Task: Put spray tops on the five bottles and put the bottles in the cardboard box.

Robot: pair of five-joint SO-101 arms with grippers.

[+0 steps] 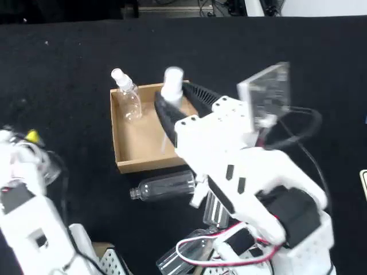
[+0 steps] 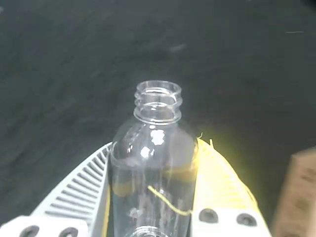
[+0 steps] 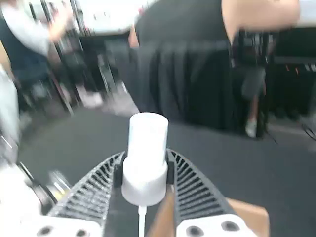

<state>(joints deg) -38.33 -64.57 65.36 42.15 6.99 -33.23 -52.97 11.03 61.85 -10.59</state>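
My right gripper point(image 1: 175, 98) point(image 3: 144, 165) is shut on a white spray top point(image 1: 172, 80) point(image 3: 146, 158), its thin tube hanging down, held over the far side of the cardboard box point(image 1: 123, 152) point(image 3: 247, 217). A clear bottle with a spray top point(image 1: 129, 97) stands in the box's far left corner. At the table's left edge, my left gripper point(image 1: 43, 157) point(image 2: 154, 148) is shut on an uncapped clear bottle point(image 1: 50, 166) point(image 2: 153, 163), neck pointing away from the wrist. Another uncapped bottle point(image 1: 165, 186) lies on its side just in front of the box.
Two more clear bottles point(image 1: 215, 209) point(image 1: 183, 255) lie near the right arm's base, partly hidden by it. A corner of the box point(image 2: 298, 197) shows beside my left gripper. The cloth beyond the box is open black surface. People stand in the room behind.
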